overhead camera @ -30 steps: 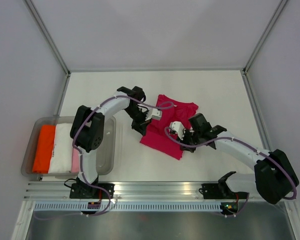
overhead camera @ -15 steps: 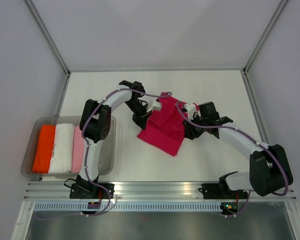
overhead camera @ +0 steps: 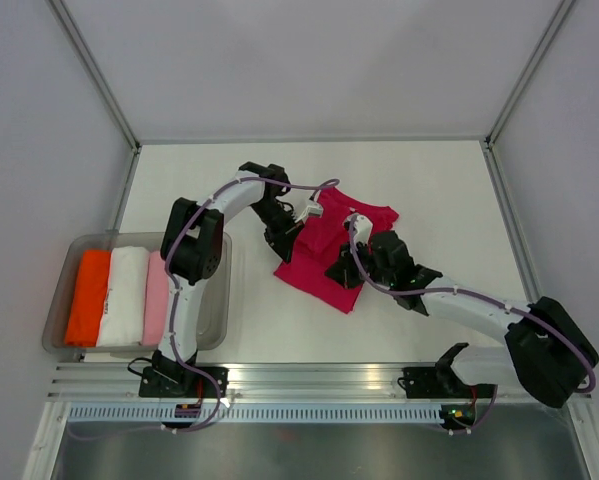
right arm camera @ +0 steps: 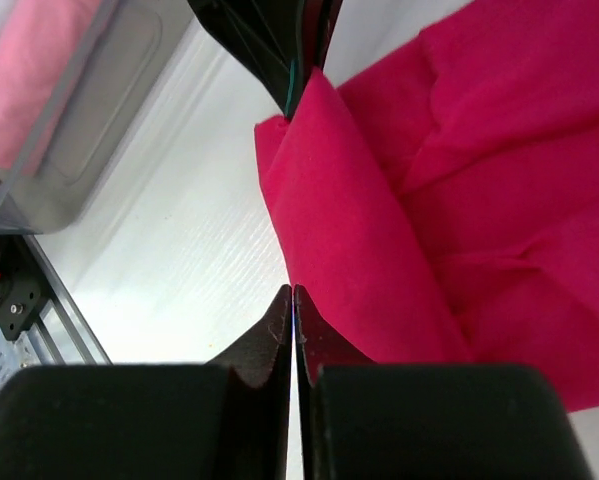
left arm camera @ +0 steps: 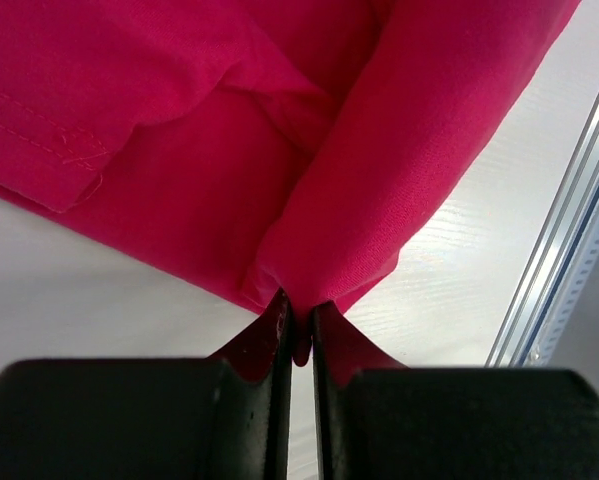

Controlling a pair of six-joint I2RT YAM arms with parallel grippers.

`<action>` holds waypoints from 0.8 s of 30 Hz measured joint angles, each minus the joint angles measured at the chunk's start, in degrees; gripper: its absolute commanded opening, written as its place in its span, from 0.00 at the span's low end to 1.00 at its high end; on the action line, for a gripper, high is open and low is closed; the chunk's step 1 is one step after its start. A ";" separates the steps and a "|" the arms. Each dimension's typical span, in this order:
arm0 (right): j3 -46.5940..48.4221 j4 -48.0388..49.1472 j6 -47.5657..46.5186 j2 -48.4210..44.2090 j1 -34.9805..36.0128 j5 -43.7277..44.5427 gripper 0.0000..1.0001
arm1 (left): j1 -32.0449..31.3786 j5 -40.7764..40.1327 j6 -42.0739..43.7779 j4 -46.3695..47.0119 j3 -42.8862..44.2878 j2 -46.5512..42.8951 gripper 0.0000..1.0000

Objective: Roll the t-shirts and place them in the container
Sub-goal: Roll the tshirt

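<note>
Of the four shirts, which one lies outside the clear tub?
The magenta t-shirt, lying on the table; the orange shirt, white shirt and pale pink shirt sit inside the tub.

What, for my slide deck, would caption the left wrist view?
Left gripper shut on a fold of the magenta t-shirt, white table beneath.

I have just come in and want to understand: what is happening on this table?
Two robot arms are working on a magenta t-shirt that lies partly folded on the table. The left gripper is shut on a fold of it. The right gripper is shut in the air above the shirt. Three rolled shirts, orange, white and pink, lie in the clear tub at the left.
</note>
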 measured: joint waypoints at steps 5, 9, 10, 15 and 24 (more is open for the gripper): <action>-1.03 4.79 2.91 4.17 5.64 5.75 0.03 | 0.00 -1.07 -2.29 0.15 0.00 0.15 0.13; -2.89 9.33 5.05 6.95 6.88 9.60 0.02 | 0.00 -2.14 -3.17 0.20 0.00 0.37 0.14; -3.26 9.75 5.53 7.74 6.88 10.56 0.02 | 0.00 -2.43 -3.23 0.20 0.00 0.50 0.15; -4.04 12.81 8.24 11.72 6.86 15.78 0.02 | -0.02 -4.04 -3.93 0.39 0.00 1.33 0.26; -8.22 20.57 16.63 16.02 5.79 20.92 0.01 | -0.13 -9.31 -3.26 1.11 0.02 1.55 0.52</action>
